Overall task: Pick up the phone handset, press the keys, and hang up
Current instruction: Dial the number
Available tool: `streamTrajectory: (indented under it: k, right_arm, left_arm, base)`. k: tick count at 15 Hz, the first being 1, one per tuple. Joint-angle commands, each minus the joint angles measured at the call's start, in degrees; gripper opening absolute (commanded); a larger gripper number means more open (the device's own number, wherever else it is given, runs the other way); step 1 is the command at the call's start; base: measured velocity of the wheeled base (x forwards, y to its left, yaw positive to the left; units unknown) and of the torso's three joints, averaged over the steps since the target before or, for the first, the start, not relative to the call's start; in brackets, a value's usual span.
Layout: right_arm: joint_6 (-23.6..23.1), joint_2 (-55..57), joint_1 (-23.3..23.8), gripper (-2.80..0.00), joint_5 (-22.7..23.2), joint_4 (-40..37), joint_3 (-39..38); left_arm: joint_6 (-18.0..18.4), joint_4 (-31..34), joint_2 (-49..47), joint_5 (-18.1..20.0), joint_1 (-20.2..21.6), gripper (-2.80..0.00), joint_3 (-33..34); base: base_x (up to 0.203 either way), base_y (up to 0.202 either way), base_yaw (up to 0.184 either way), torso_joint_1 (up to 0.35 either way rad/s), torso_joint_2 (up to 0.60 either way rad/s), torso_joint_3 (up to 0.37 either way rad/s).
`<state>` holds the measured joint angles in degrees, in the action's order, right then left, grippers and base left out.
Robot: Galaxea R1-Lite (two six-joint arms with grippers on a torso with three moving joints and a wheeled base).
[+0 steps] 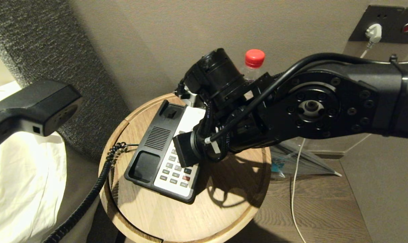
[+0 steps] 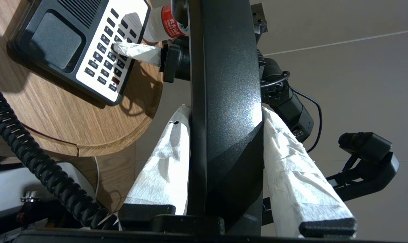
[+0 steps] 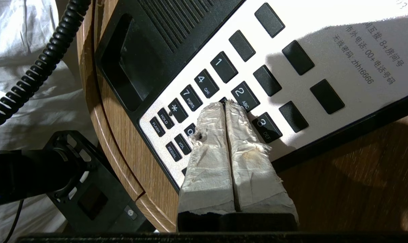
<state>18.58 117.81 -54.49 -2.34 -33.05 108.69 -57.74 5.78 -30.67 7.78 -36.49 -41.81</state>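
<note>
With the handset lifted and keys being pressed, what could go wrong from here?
The right gripper, shut, has its tip between keys 2 and 5 of the phone base, so it may press the wrong key. The handset, clamped by the left gripper, pulls its coiled cord over the round table's edge, which could drag the base.

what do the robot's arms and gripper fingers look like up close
The right arm is matte black, with a round joint plate ringed by bolts and a black cable tied along it. The right gripper has two tapered fingers wrapped in worn, fraying white tape on a black base. The left gripper has the same white-wrapped fingers with black bases.
</note>
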Motion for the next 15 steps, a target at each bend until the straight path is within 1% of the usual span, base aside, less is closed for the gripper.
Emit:
streamTrajectory:
  k: [1, 8, 15]
  right_arm:
    - [0.1, -0.4, 0.0, -2.80, 0.1, -0.3, 0.1]
    - [0.1, -4.0, -0.3, -2.80, 0.2, -2.5, 0.7]
    - [-0.1, -3.4, -0.2, -2.80, 0.1, -3.6, 0.3]
  left_arm:
    - [-0.4, 0.0, 0.1, 0.0, 0.0, -2.80, 0.1]
    - [-0.5, 0.2, 0.1, 0.1, 0.0, -2.80, -0.4]
    - [-0.4, 0.4, 0.2, 0.0, 0.0, -2.80, -0.5]
  base:
    - [0.000, 0.000, 0.000, 0.000, 0.00, 0.000]
    - [0.000, 0.000, 0.000, 0.000, 0.00, 0.000]
    - [0.000, 0.000, 0.000, 0.000, 0.00, 0.000]
